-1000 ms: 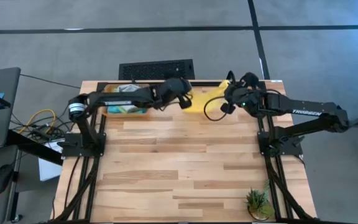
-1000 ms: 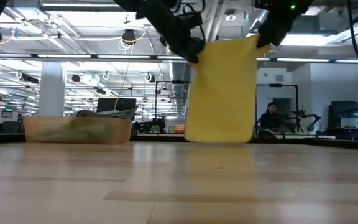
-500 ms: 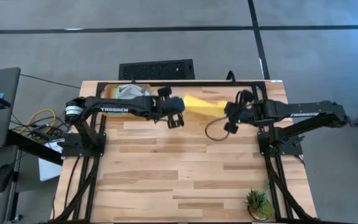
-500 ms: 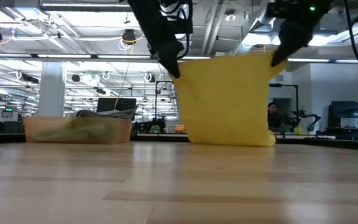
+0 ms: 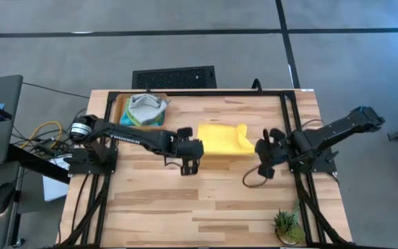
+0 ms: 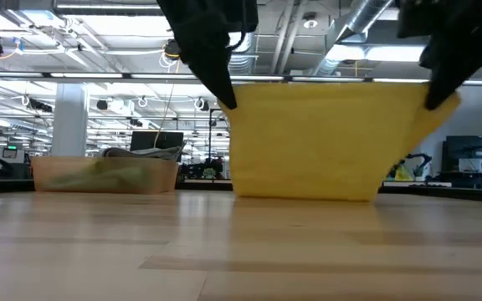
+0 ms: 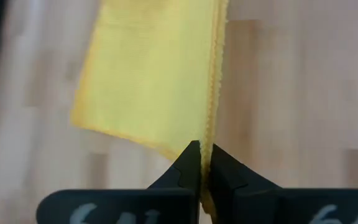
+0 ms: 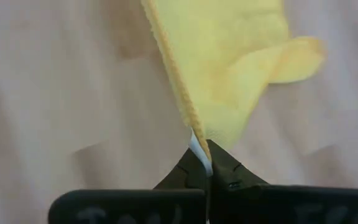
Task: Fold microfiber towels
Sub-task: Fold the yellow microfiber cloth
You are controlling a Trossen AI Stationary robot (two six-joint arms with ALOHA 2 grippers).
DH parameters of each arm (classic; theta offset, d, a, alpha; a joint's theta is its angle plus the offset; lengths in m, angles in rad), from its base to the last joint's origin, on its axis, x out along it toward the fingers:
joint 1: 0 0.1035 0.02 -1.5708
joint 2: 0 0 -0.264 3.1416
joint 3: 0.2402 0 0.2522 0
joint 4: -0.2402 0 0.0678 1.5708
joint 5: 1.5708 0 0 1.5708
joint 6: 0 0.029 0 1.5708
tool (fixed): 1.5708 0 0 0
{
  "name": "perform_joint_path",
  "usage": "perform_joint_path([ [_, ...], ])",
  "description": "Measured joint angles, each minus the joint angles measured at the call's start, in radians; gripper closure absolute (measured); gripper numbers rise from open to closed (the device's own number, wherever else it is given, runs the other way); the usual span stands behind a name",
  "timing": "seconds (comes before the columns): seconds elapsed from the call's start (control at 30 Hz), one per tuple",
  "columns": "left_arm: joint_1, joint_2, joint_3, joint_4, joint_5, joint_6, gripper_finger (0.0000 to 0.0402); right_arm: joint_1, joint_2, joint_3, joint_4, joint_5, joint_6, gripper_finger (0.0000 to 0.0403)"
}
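Note:
A yellow microfiber towel hangs spread between my two grippers over the middle of the table, and its lower edge rests on the wood. My left gripper is shut on its upper left corner, my right gripper on its upper right corner. From above, the towel lies between the left gripper and the right gripper. More towels, grey and green, are piled in a basket at the far left. My left gripper pinches the towel's upper left corner between its two shut fingers, right at the hemmed edge. It comes slanting down from above. The towel hangs below it, top edge drawn straight toward the other gripper. My right gripper pinches the towel's upper right corner between its two shut fingers, at the hem. It too slants down from above. The cloth hangs below and away from it, one loose flap curling out at the side.
The basket stands at the table's far left. A small potted plant sits at the near right corner. A black frame rail runs along the far edge. Bare wood stretches toward the near edge.
Both grippers have come from the far edge toward the near edge, sunk lower, tipped more steeply down and moved apart. The yellow towel, already open but less stretched a second ago, is now spread wide between them, its top edge drawn straight, its lower edge trailing on the table.

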State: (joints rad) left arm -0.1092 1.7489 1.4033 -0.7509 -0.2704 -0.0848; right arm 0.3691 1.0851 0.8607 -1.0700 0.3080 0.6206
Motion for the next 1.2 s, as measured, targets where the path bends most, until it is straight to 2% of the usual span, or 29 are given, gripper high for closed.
perform_joint_path([
  [0.1,-0.041,0.005,0.000,-0.007,0.048,-0.034,0.0401,0.090,0.000,0.000,0.011,-0.049,0.095,0.0394],
  [0.2,-0.076,0.007,0.000,-0.007,0.046,-0.058,0.0401,0.172,0.000,0.000,0.031,-0.071,0.153,0.0394],
  [0.37,-0.110,0.007,0.004,0.014,-0.101,-0.055,0.0401,0.238,0.000,0.000,0.049,0.006,0.166,0.0394],
  [0.6,-0.073,0.004,0.013,0.076,-0.320,0.014,0.0401,0.150,0.000,0.010,0.032,0.168,0.011,0.0394],
  [0.77,-0.024,0.004,0.084,0.087,-0.521,0.115,0.0401,0.021,0.000,0.089,0.017,0.429,-0.196,0.0394],
  [0.87,-0.002,0.003,0.153,0.082,-0.631,0.157,0.0401,-0.038,-0.001,0.157,-0.006,0.556,-0.232,0.0394],
  [0.93,0.003,0.000,0.191,0.062,-0.642,0.156,0.0401,-0.052,-0.003,0.177,-0.022,0.553,-0.223,0.0394],
  [1.03,-0.012,-0.001,0.203,-0.015,-0.625,0.150,0.0401,-0.036,0.000,0.169,-0.063,0.493,-0.196,0.0394],
  [1.2,-0.038,-0.004,0.204,-0.052,-0.720,0.167,0.0401,0.015,0.018,0.188,-0.099,0.521,-0.224,0.0397],
])
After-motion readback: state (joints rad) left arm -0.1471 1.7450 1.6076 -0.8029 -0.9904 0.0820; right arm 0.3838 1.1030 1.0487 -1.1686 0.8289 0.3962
